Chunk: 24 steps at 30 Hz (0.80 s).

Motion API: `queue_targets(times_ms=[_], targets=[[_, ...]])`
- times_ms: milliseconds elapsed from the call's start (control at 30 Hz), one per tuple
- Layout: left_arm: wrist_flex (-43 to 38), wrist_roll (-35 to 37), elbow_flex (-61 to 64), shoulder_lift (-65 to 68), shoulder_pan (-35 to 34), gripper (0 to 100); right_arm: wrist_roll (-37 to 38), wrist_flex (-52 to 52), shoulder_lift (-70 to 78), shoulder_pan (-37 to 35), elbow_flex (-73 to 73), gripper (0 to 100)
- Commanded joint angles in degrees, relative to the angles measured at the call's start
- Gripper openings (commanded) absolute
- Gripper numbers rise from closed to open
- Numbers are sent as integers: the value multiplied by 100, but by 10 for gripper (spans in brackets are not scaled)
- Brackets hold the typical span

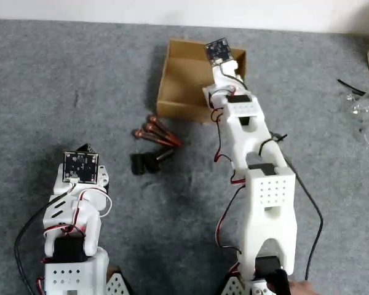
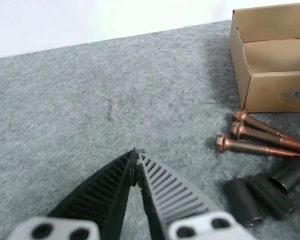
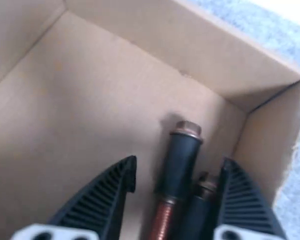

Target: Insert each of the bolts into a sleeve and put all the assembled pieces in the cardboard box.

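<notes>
Raise right hand (image 3: pixel 179 161), spread apart above two assembled pieces (image 3: pixel 182 150) lying in a corner of the cardboard box (image 3: pixel 80 90), straight up to avoid nudging them, with left hand (image 2: pixel 136 152), pinched together, near three loose bolts (image 2: pixel 250 146) and sleeves (image 2: pixel 242 202) on the desk (image 2: pixel 90 100).

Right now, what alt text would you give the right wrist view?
The right gripper hangs open over the cardboard box floor, its fingers either side of two sleeved bolts lying side by side near a corner.
</notes>
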Motion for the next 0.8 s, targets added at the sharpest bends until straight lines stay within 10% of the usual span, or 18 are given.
queue_targets(times_ms=[0, 767], targets=[[-149, -35, 110, -4, 57, 9, 26, 163, -180, 171, -84, 248], [-149, -35, 110, -22, 57, 10, -1178, 848, -5754, -1033, 3987, 248]])
